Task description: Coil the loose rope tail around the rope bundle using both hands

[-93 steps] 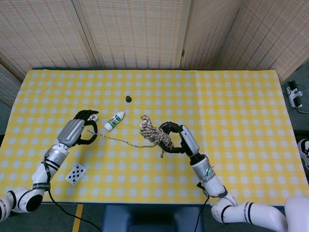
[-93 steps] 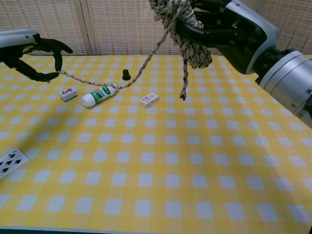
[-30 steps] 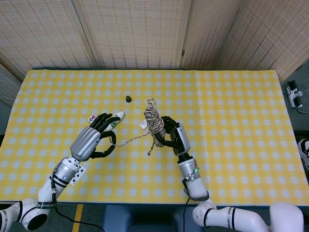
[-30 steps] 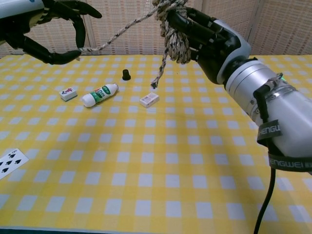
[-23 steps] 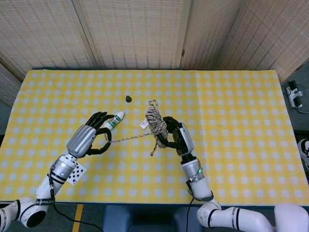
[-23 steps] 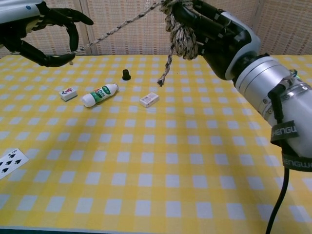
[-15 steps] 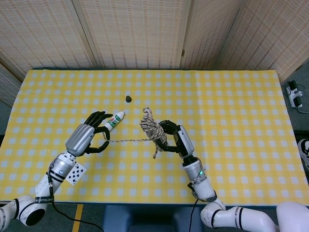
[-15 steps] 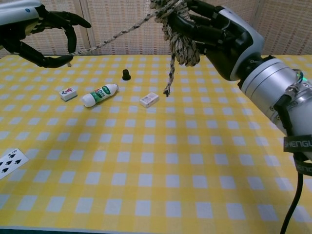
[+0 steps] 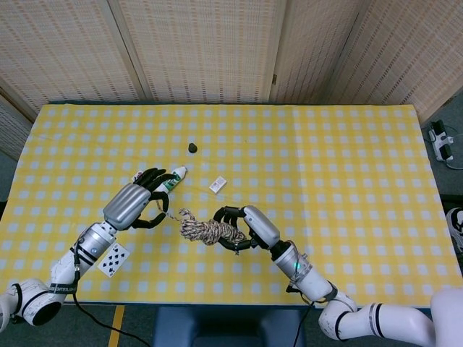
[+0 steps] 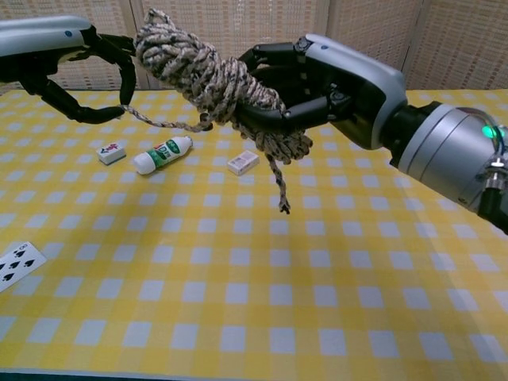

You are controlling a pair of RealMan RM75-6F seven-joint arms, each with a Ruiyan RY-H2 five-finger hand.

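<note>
The speckled rope bundle (image 9: 210,231) lies crosswise above the table, and my right hand (image 9: 246,226) grips its right end. In the chest view the bundle (image 10: 206,79) fills the upper middle, with my right hand (image 10: 317,87) wrapped around it from the right. A short loose end (image 10: 278,186) dangles below. The rope tail (image 10: 159,121) runs left from the bundle to my left hand (image 10: 87,71), which pinches it between thumb and fingertips. In the head view my left hand (image 9: 137,206) sits just left of the bundle, and the tail (image 9: 171,215) between them is short.
On the yellow checked cloth lie a small white bottle (image 9: 171,181), a black cap (image 9: 192,147), a small white box (image 9: 217,185), a little tile (image 10: 111,152) and a playing card (image 9: 113,259). All of them sit left of the table's middle.
My right hand has dropped lower and turned the bundle from upright to crosswise, bringing it close to my left hand. The tail between the hands is now shorter. The left hand has moved too, and is a little higher.
</note>
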